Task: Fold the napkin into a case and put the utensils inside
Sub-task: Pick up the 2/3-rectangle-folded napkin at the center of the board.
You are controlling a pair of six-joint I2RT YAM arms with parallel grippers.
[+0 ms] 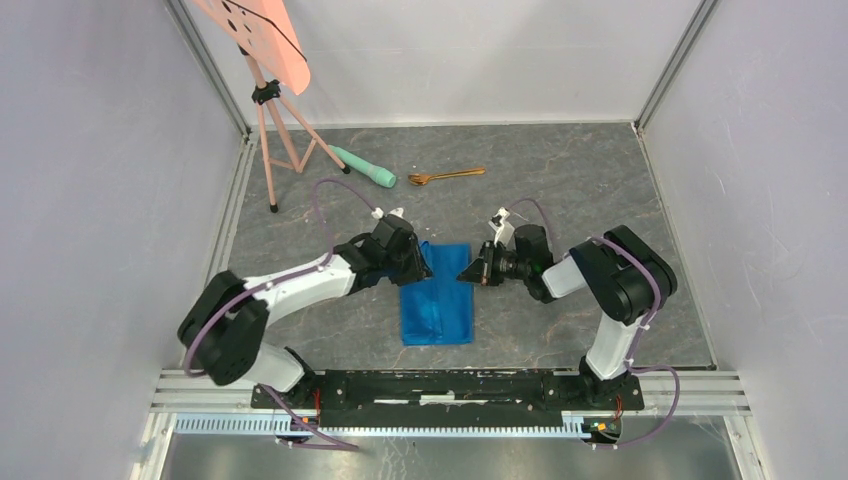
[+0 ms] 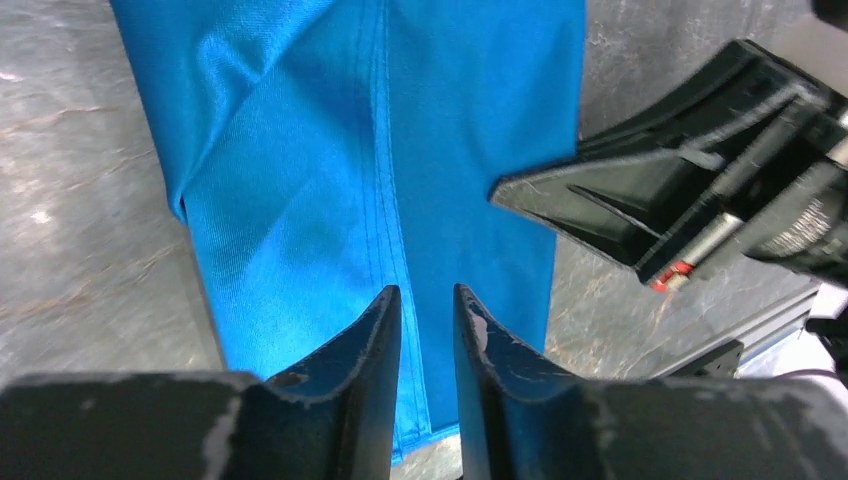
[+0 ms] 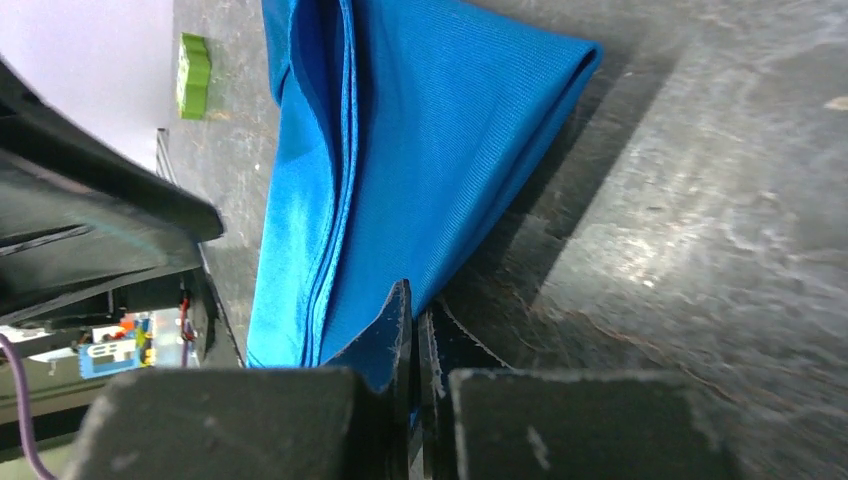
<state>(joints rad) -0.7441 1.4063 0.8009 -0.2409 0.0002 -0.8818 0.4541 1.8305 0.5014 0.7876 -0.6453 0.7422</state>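
The blue napkin [image 1: 437, 300] lies folded into a narrow layered strip on the table between my arms. It also shows in the left wrist view [image 2: 300, 150] and the right wrist view [image 3: 420, 150]. My left gripper [image 1: 425, 268] hovers over the strip's far left part, its jaws slightly apart [image 2: 427, 300] with flat cloth showing between them. My right gripper [image 1: 466, 274] is shut on the napkin's right edge [image 3: 413, 300]; its tip shows in the left wrist view [image 2: 505, 190]. The copper-gold utensils [image 1: 447, 175] lie together at the back, apart from both grippers.
A mint-green cylinder lies left of the utensils. A pink tripod [image 1: 275, 120] carrying a pink board stands at the back left. Grey walls enclose the table on three sides. A small green object [image 3: 193, 75] shows far off in the right wrist view.
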